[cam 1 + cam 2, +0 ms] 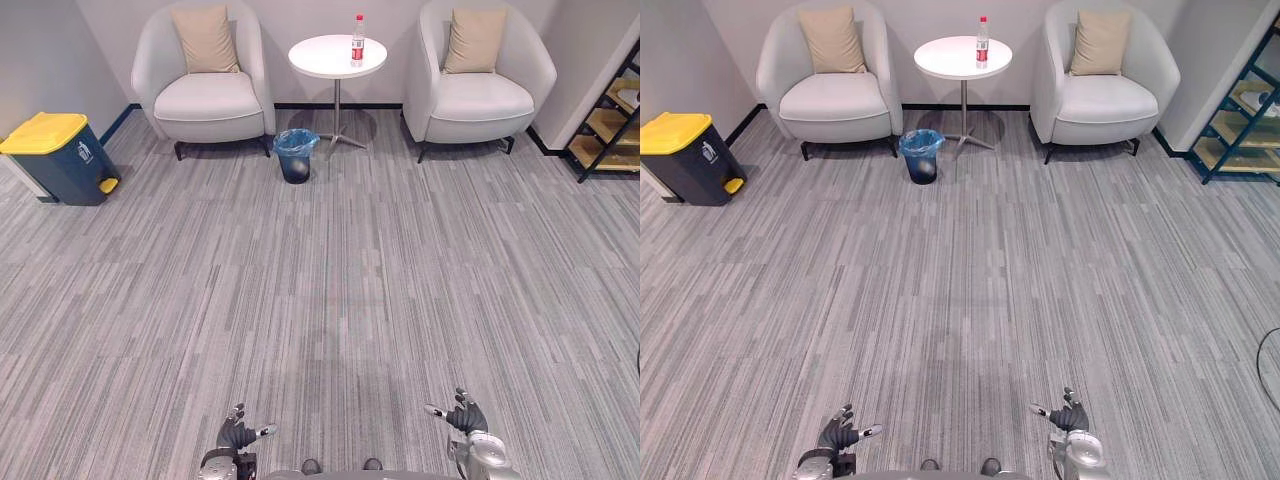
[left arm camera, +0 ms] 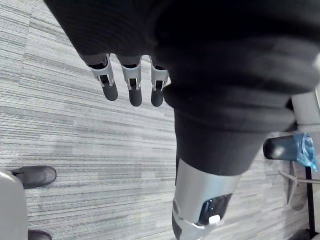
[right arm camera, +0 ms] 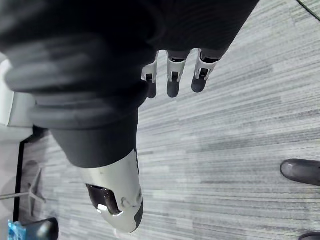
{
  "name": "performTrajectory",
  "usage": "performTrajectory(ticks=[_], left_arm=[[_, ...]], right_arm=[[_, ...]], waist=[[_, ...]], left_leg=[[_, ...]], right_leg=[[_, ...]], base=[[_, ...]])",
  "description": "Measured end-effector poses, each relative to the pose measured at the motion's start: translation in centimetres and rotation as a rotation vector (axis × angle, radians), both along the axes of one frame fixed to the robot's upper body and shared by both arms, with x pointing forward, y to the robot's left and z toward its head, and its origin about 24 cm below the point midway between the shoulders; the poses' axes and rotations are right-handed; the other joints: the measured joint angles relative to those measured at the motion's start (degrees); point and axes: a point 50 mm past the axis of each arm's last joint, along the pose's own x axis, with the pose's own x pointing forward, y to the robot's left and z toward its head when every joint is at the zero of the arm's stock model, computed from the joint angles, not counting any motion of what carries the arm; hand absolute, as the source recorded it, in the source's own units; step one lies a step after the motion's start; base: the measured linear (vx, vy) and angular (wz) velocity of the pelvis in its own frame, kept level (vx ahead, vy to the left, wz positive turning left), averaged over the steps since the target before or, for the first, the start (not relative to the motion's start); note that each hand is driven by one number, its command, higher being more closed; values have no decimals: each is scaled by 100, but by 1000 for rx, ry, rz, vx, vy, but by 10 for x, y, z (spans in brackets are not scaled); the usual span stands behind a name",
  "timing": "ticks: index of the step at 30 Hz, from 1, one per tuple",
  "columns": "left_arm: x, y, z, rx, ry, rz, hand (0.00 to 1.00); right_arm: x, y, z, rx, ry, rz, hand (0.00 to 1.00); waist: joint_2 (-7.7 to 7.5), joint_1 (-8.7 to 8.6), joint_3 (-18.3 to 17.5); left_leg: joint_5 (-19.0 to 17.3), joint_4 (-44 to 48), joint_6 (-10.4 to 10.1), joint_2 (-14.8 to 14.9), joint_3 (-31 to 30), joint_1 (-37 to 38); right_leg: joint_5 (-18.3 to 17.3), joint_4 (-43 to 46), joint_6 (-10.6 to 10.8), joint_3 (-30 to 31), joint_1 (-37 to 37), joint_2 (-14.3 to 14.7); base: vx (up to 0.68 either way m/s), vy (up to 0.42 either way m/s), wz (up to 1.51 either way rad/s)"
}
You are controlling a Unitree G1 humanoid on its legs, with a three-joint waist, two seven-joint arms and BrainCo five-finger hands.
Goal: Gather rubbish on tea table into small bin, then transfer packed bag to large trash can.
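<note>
1. grey striped carpet floor [image 1: 330, 290] runs to the far wall, where white tub armchairs [image 1: 205, 100] flank a round white tea table [image 1: 322, 58].
2. clear plastic bottle with red label [image 1: 357, 40] stands upright on the table.
3. small dark bin with blue liner [image 1: 296, 155] sits beside the table's foot.
4. dark blue trash can with yellow lid [image 1: 58, 160] stands by the left wall, well apart.
5. left hand [image 1: 240, 432] and right hand [image 1: 462, 415] are low and near, fingers straight and spread.

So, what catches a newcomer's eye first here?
A bottle on the round white table between two armchairs at the far wall. A small bin with a blue liner stands by the table's foot; a yellow-lidded trash can sits far left. The left robot hand and right robot hand hang open in the foreground.
</note>
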Motion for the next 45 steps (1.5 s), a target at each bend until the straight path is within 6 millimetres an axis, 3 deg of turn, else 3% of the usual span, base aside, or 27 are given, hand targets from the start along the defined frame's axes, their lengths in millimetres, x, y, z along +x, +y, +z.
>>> performTrajectory(ticks=[2, 4, 8, 10, 13, 15, 16, 17, 18, 19, 21, 22, 23, 25, 27, 29, 31, 33, 35, 36, 38, 39, 40, 41, 42, 43, 45], left_arm=[[5, 1, 3, 9, -26, 3, 0], [5, 2, 6, 11, -43, 9, 0], [9, 7, 10, 8, -71, 34, 0], [16, 12, 16, 27, -103, 39, 0], [36, 11, 25, 18, -170, 49, 0], [46, 6, 28, 7, -198, 46, 0], [49, 8, 30, 12, -208, 44, 0], [49, 11, 31, 22, -208, 42, 0], [49, 12, 31, 25, -210, 42, 0], [46, 9, 29, 18, -203, 50, 0], [48, 8, 30, 16, -209, 52, 0], [46, 7, 29, 16, -205, 60, 0], [44, 8, 28, 17, -199, 65, 0], [42, 8, 27, 16, -193, 71, 0], [48, 3, 32, 3, -225, 70, 0], [53, -3, 35, -14, -253, 69, 0], [58, -7, 37, -25, -264, 70, 0], [58, -12, 36, -38, -266, 72, 0], [58, -13, 36, -43, -263, 75, 0], [55, -9, 35, -37, -258, 94, 0], [49, -3, 33, -25, -244, 111, 0], [48, -4, 32, -26, -236, 106, 0], [47, -5, 31, -27, -231, 103, 0], [45, -4, 30, -24, -220, 97, 0], [46, -2, 31, -16, -222, 91, 0], [46, 0, 32, -8, -222, 85, 0], [47, 7, 33, 11, -223, 83, 0]], right_arm=[[-1, -1, 0, -1, 7, -7, 0], [-1, -1, 0, 0, 11, -7, 0], [1, 1, 0, -1, 7, 8, 0], [1, 0, 0, -2, 10, 7, 0], [8, -8, 5, -23, -12, 8, 0], [22, -18, 15, -56, -61, 17, 0], [30, -19, 21, -65, -99, 23, 0], [32, -19, 23, -68, -113, 24, 0], [30, -19, 22, -67, -108, 23, 0], [28, -19, 22, -69, -100, 23, 0], [32, -15, 22, -62, -110, 34, 0], [39, -12, 25, -63, -123, 54, 0], [41, -10, 25, -62, -126, 67, 0], [42, -5, 24, -55, -131, 70, 0], [46, -5, 27, -56, -153, 51, 0], [51, -8, 30, -71, -164, 45, 0], [50, -7, 30, -59, -162, 30, 0], [48, -8, 28, -59, -156, 22, 0], [46, -10, 28, -59, -152, 13, 0], [46, -6, 27, -49, -152, 16, 0], [45, 2, 24, -29, -148, 18, 0], [43, 5, 22, -23, -137, 25, 0], [45, 6, 22, -25, -138, 37, 0], [47, 11, 23, -29, -137, 71, 0], [46, 15, 22, -23, -134, 80, 0], [46, 17, 21, -19, -130, 87, 0], [43, 24, 18, -6, -116, 104, 0]], waist=[[4, 0, 39], [-19, -2, 150], [-49, -4, 241], [-8, -30, 350], [84, -64, 409], [205, -123, 524], [174, -159, 565], [97, -164, 566], [8, -163, 528], [109, -169, 453], [227, -152, 442], [360, -119, 513], [389, -94, 527], [281, 36, 631], [157, 160, 691], [152, 183, 711], [166, 319, 815], [185, 340, 823], [254, 476, 787], [222, 563, 771], [-33, 602, 747], [-165, 611, 712], [-188, 605, 697], [-205, 569, 688], [-229, 545, 687], [-234, 525, 685], [-236, 434, 668]], left_leg=[[-243, 404, 40, 10, 50, -193], [-620, 868, 117, -26, 108, -262], [-973, 1127, 235, -77, 146, -188], [-998, 1104, 269, -68, 39, 43], [-993, 823, 174, 133, -173, 305], [-962, 535, -22, 356, -233, 593], [-921, 390, -227, 418, -232, 760], [-989, 345, -390, 413, -241, 937], [-1073, 360, -519, 409, -258, 1016], [-1220, 799, -704, 666, -366, 966], [-1121, 2175, -838, 1006, -394, 305], [-680, 3668, -755, 1403, -402, -378], [-575, 4369, -662, 1621, -424, -637], [-593, 6069, -598, 2021, -233, -1290], [-598, 6271, -596, 1962, -19, -1802], [-602, 5855, -598, 1757, 41, -2406], [-584, 3435, -603, 1120, 141, -2643], [-214, 1981, -535, 802, 145, -2611], [235, 1147, -316, 705, 237, -2489], [669, 1235, -2, 694, 231, -2439], [620, 1691, 185, 536, 297, -2443], [284, 1872, 195, 449, 391, -2365], [187, 1884, 229, 400, 401, -2281], [-15, 1869, 291, 292, 436, -1990], [-146, 1861, 333, 215, 427, -1769], [-204, 1856, 378, 188, 428, -1621], [-400, 1691, 430, 128, 338, -1088]], right_leg=[[-403, 734, 94, -12, -354, -121], [-926, 1871, 419, -60, -692, -397], [-889, 3783, 326, -388, -1483, -843], [-1121, 4203, 333, -568, -1731, -996], [-1164, 3679, 252, -918, -2082, -947], [-969, 2991, 159, -1138, -2332, -819], [-551, 2330, 136, -1206, -2414, -736], [-32, 1809, -69, -1245, -2442, -767], [205, 1732, -220, -1252, -2441, -790], [320, 2069, -674, -1320, -2454, -703], [106, 1832, -763, -1441, -2287, -391], [96, 1415, -898, -1481, -1892, -1], [95, 1227, -933, -1475, -1676, 177], [73, 613, -1021, -1389, -695, 520], [50, 281, -1051, -1249, -222, 526], [0, 9, -991, -1186, 39, 527], [-165, -269, -847, -1006, 532, 492], [-326, -308, -684, -998, 708, 470], [-530, -266, -499, -856, 836, 487], [-748, -113, -366, -701, 912, 432], [-1199, 387, -99, -640, 933, 129], [-1456, 1246, 234, -598, 676, -147], [-1479, 1829, 279, -527, 464, -285], [-1230, 3471, 655, -398, -104, -646], [-1108, 4437, 836, -332, -448, -879], [-1118, 4940, 816, -347, -612, -1007], [-1176, 5750, 445, -578, -1047, -1291]], base=[[3, 49, 0], [27, 78, -13], [107, 78, -10], [298, 14, 17], [349, -47, 33], [481, -137, 26], [442, -155, 24], [481, -225, 28], [509, -287, 35], [605, -369, 29], [508, -348, 11], [423, -303, -12], [538, -353, -30], [523, -324, -21], [420, -258, -14], [414, -151, -30], [506, 13, -38], [436, 145, -7], [395, 178, -31], [430, 204, -33], [454, 197, -18], [373, 148, -11], [550, 256, -7], [454, 223, 5], [555, 253, 12], [468, 157, 24], [451, 121, 28]])
